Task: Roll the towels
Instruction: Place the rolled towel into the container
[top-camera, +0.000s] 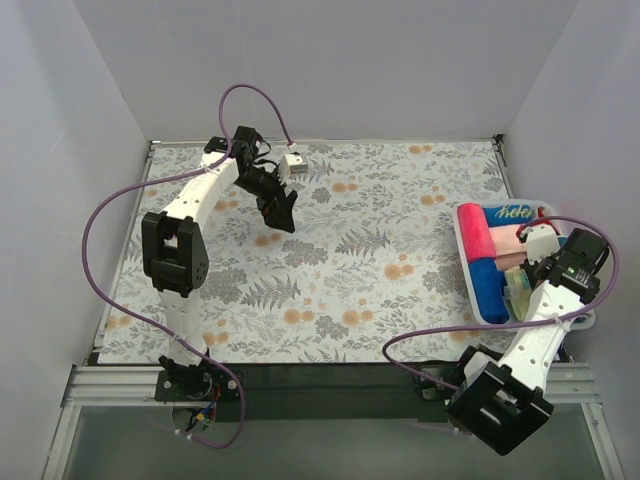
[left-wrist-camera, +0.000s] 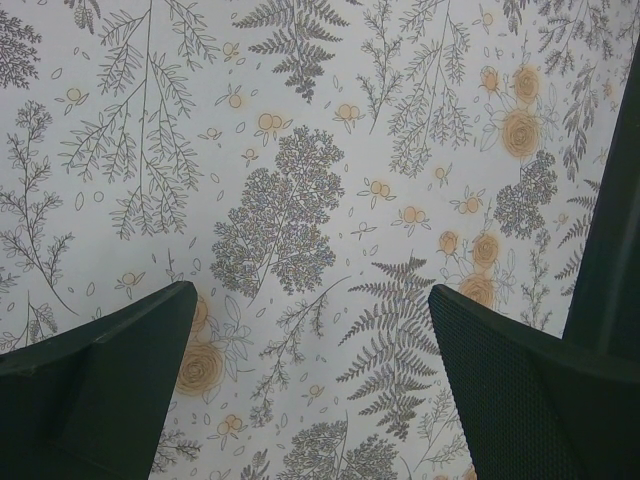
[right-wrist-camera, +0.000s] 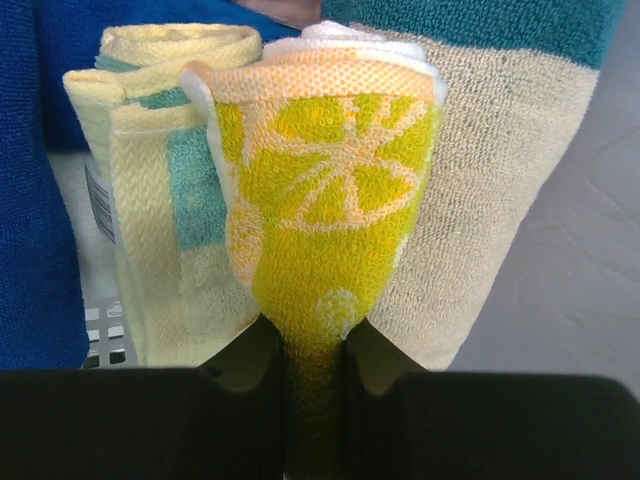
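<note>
Right wrist, right hand (right-wrist-camera: 315, 352) pinching yellow lemon-print towel (right-wrist-camera: 322, 200), white tag (right-wrist-camera: 98, 203) unreadable

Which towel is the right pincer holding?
The yellow lemon-print towel, pinched by the right pincer; the blue towel and beige towel beside it lie free.

Two robot arms (top-camera: 190, 215) (top-camera: 535, 335); one white slotted basket (top-camera: 484, 318), right of frame; one floral table covering (top-camera: 380, 250); at least five towels (top-camera: 475, 238) (top-camera: 489, 285) (top-camera: 515, 212) (top-camera: 505, 258) (top-camera: 521, 288).
</note>
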